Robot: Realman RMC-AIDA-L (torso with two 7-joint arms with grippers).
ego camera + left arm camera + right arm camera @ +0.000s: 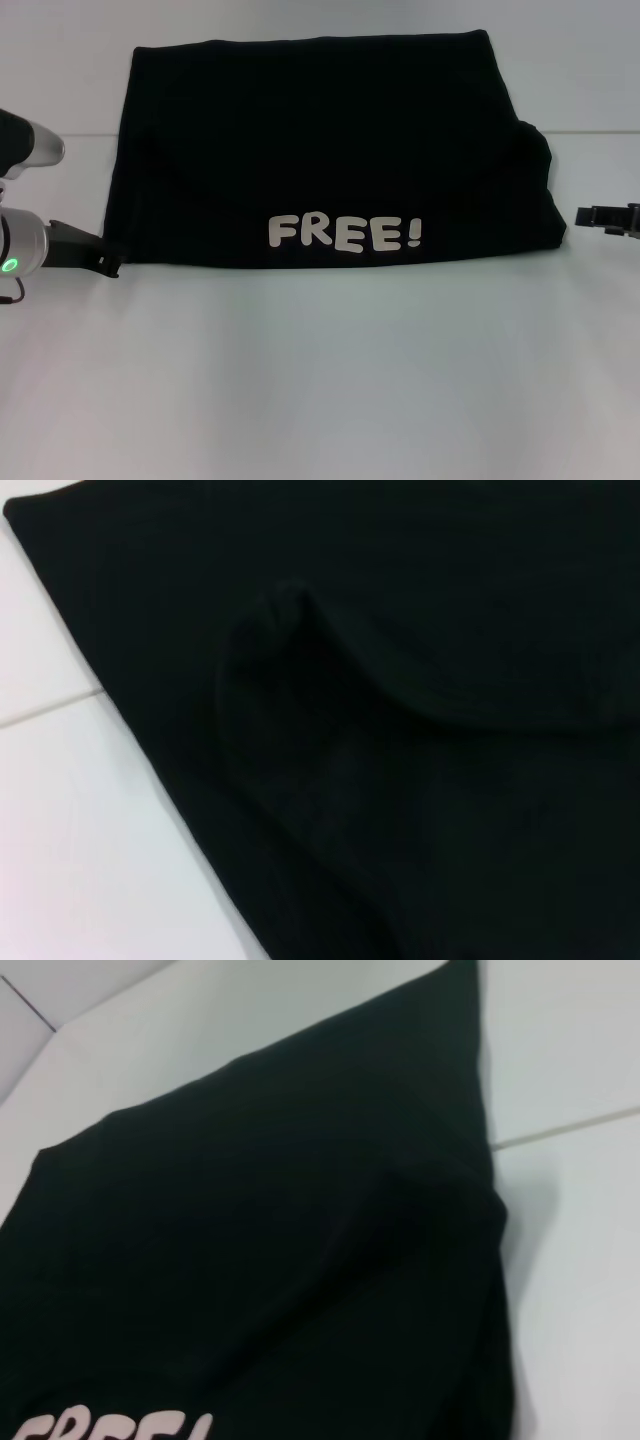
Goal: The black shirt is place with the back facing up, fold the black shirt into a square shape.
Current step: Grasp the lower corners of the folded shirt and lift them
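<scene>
**Folded shirt lies between the two tools**

Head view: the shirt [330, 150] lies flat on the white surface [320, 380], folded into a wide block, with the white "FREE!" lettering [345, 233] along its near edge. The left tool [100, 255] sits low at the shirt's near left corner, its black tip just touching or right beside the fabric edge; its fingers are pressed together. The right tool [600, 216] rests just beyond the shirt's right edge, apart from the cloth, near the bulging folded corner; its fingers are partly open, holding nothing.

Left wrist view: black fabric [420, 730] fills most of the picture, with a hemmed fold curving across it and a soft hump in the cloth. White surface [70, 810] shows along one side. The tool's own fingers do not show.

Right wrist view: the shirt [280, 1250] spreads ahead of the tool, one corner pointing away, part of the lettering [110, 1428] visible at the picture's edge. White surface [570, 1210] borders it.
</scene>
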